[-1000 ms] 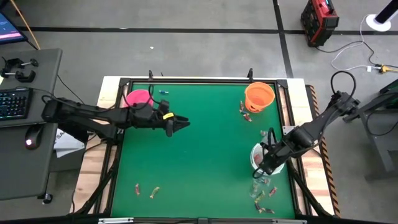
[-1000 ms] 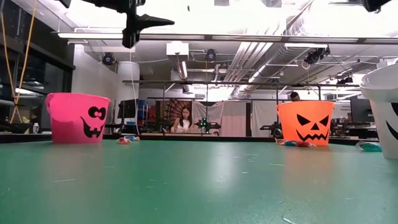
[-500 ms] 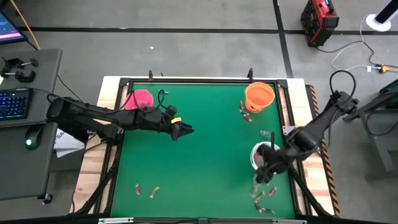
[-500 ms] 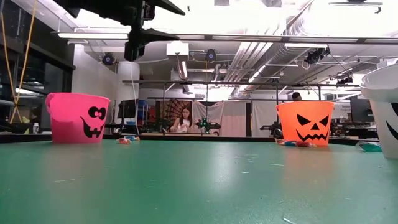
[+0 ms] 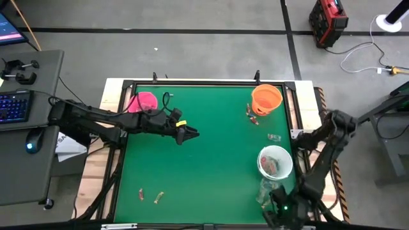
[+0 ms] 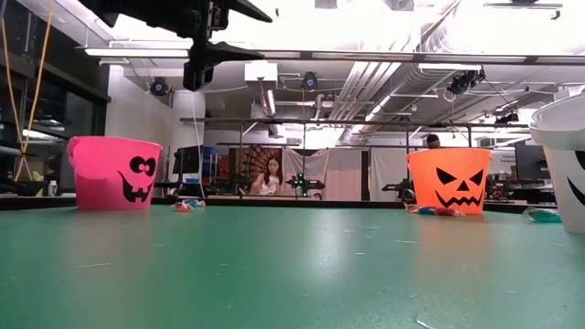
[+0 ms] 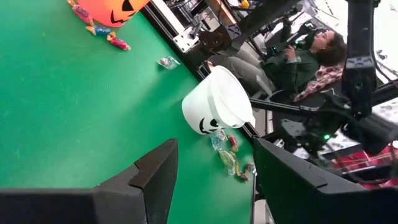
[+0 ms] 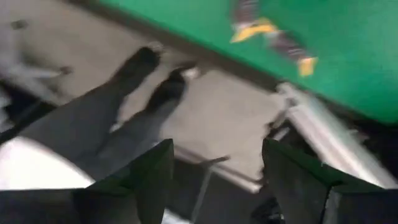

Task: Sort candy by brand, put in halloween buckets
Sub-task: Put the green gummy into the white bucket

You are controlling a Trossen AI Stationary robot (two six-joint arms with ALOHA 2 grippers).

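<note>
Standing apart by colour for sorting: pink bucket [image 5: 143,101], orange bucket [image 5: 266,98], white bucket [image 5: 275,161]; hovering mid-surface, left tool [image 5: 192,133] spread empty; hanging off-edge, right tool [image 8: 211,180] spread empty.

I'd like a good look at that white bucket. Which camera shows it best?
The left wrist view: the whole white bucket shows from the side, black face included, with candy beside it. The high view looks straight down into it, showing the rim and a few sweets inside. The low view catches only its edge. The right wrist view misses it.
</note>
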